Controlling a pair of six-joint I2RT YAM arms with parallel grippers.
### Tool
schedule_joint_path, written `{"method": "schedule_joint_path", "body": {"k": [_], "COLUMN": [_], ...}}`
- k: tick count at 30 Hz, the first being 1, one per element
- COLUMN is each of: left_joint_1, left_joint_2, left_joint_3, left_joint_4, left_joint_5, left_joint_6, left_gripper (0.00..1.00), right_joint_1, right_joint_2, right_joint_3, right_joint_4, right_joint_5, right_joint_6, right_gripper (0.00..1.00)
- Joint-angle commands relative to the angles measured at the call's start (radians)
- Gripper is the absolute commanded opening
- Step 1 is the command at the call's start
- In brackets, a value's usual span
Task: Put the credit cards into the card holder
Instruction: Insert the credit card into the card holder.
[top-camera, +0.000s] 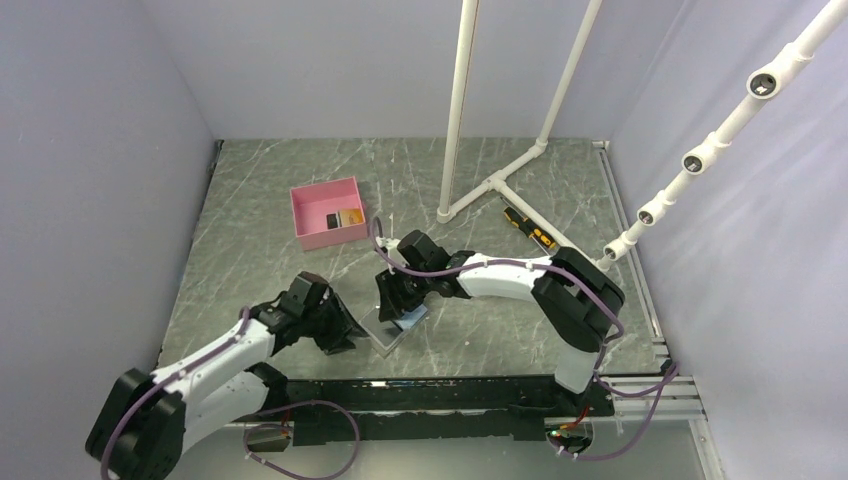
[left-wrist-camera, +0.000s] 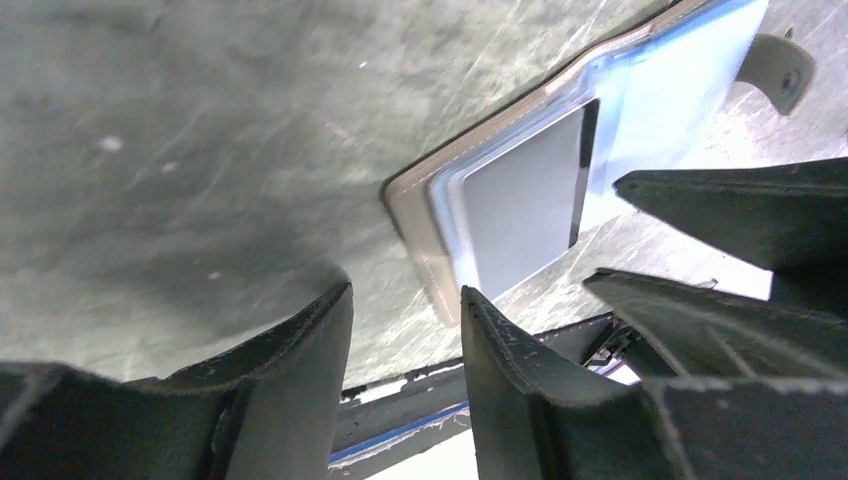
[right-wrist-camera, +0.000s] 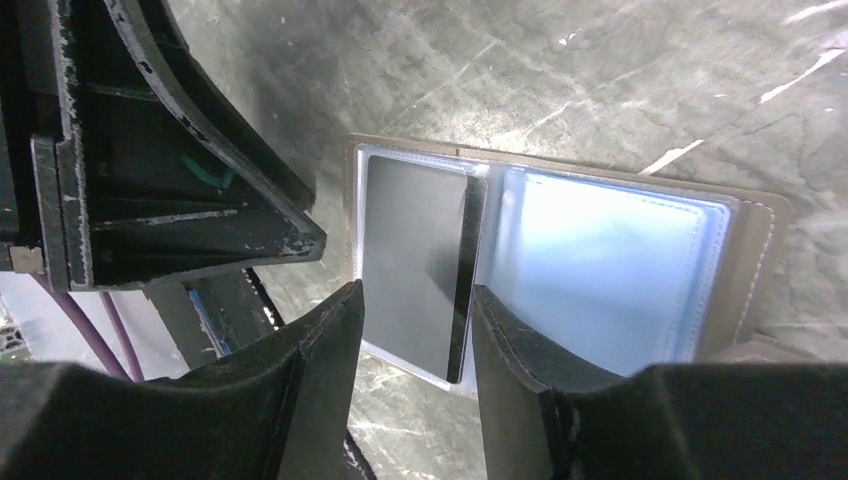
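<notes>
The grey marbled table (top-camera: 260, 230) is carrying everything, with a white pipe frame (top-camera: 458, 110) standing on its far right part. The left arm (top-camera: 215, 365) is reaching in from the near left and the right arm (top-camera: 510, 275) from the near right, their tips meeting near the middle of the near half. A pink box (top-camera: 310, 238) is sitting far left of that meeting point, holding an orange card (top-camera: 350, 216) and a small black card (top-camera: 331, 220). The card holder (right-wrist-camera: 600, 260) is lying spread open and flat between the two grippers, its light blue lining facing up. A dark card (right-wrist-camera: 410, 260) is lying at the clear pocket on the half nearer the left gripper; how far it is tucked in cannot be told. The right gripper (right-wrist-camera: 415, 290) is hovering just over this card with its jaws standing partly apart, gripping nothing. The left gripper (left-wrist-camera: 405, 292) is waiting just beside the holder's edge, its jaws also parted and empty. A screwdriver (top-camera: 528, 229) is lying well apart, far right.
</notes>
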Motion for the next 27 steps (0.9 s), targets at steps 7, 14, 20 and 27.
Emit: {"method": "schedule_joint_path", "body": {"k": [7, 14, 20, 27], "left_joint_1": [0.005, 0.004, 0.004, 0.004], "left_joint_2": [-0.141, -0.012, 0.146, 0.087], "left_joint_3": [-0.073, -0.059, 0.001, -0.086], "left_joint_4": [-0.026, -0.02, -0.036, 0.261], "left_joint_5": [-0.006, -0.071, -0.087, -0.002], "left_joint_6": [-0.114, -0.099, -0.068, -0.052], "left_gripper": [0.35, 0.23, 0.28, 0.28], "right_joint_1": [-0.01, -0.01, -0.012, -0.012], "right_joint_2": [-0.026, 0.025, 0.046, 0.082], "right_joint_3": [-0.031, -0.069, -0.088, -0.096], "right_joint_4": [0.059, 0.175, 0.236, 0.258], "right_joint_5": [0.027, -0.06, -0.103, -0.113], "right_joint_6": [0.03, 0.095, 0.145, 0.159], "right_gripper": [0.34, 0.25, 0.26, 0.26]}}
